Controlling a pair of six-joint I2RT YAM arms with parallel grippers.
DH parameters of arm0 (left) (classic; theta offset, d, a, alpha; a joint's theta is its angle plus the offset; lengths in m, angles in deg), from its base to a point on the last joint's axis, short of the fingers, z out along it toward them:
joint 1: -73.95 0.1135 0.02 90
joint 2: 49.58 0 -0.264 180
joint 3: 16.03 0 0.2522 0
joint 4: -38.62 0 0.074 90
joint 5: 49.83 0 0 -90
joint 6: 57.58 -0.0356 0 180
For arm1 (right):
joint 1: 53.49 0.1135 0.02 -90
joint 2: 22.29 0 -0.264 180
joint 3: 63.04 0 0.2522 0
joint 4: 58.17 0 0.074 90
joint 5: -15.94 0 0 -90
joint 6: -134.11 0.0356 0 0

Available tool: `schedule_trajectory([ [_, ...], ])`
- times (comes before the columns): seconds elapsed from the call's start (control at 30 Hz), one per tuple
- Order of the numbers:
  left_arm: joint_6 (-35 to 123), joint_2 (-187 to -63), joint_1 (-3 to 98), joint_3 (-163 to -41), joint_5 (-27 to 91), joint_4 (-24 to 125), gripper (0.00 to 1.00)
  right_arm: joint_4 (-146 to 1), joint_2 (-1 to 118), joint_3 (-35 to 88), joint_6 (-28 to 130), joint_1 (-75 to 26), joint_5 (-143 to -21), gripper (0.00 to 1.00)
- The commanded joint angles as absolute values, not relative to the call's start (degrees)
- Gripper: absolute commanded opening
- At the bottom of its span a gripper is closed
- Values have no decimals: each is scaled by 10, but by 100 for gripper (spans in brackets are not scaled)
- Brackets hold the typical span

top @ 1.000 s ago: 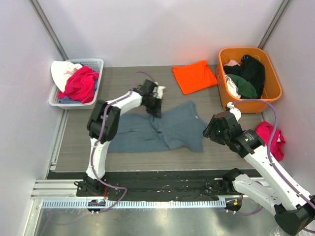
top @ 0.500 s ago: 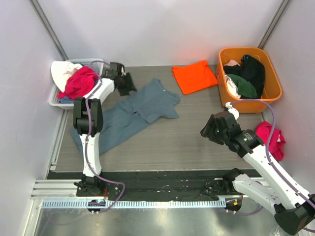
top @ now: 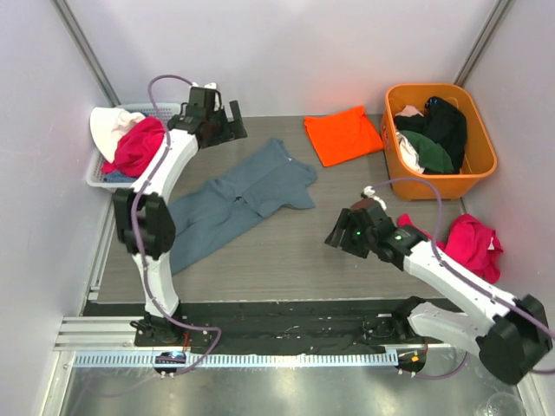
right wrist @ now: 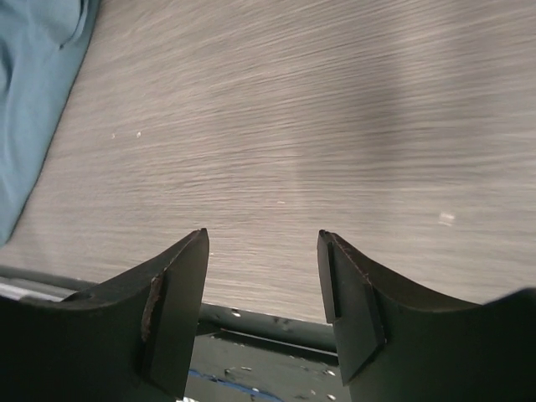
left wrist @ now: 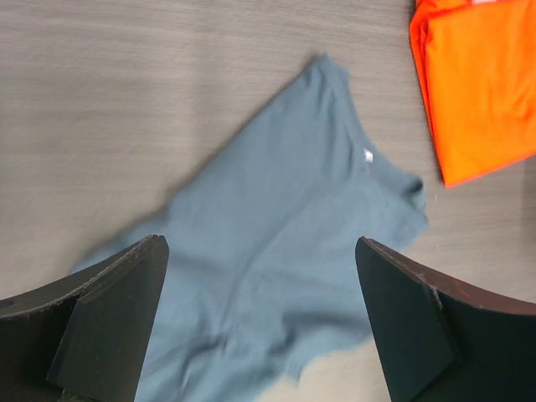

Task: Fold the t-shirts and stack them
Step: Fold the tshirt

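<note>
Blue-grey tee (top: 238, 192) below wide-open L claw (left wrist: 260, 251)

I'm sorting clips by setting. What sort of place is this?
Likely a robotics lab cell, not a home: bare white panel walls enclose a table, with a white basket and an orange tub of clothes near a loose blue-grey t-shirt.

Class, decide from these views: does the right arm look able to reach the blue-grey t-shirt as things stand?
Probably yes: the right gripper hangs open over bare table beside the blue-grey t-shirt, with nothing lying between them.
</note>
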State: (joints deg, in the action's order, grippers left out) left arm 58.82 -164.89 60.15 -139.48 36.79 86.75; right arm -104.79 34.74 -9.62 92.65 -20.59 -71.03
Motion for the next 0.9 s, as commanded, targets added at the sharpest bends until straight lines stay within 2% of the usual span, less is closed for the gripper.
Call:
schedule_trajectory([
  [0.0, 558, -1485, 580, -1288, 416, 881, 100, -917, 455, -57, 980, -109, -691, 63],
  [0.17, 570, -1326, 558, -1161, 427, 903, 100, -803, 599, 0, 1059, -17, -648, 62],
  [0.33, 583, -1204, 558, -1068, 426, 932, 100, -765, 763, 94, 1133, 50, -608, 62],
  [0.5, 578, -1136, 557, -1067, 426, 994, 100, -742, 862, 174, 1175, 86, -593, 62],
  [0.87, 580, -1083, 558, -1081, 429, 1056, 100, -785, 1046, 381, 1219, 110, -582, 63],
])
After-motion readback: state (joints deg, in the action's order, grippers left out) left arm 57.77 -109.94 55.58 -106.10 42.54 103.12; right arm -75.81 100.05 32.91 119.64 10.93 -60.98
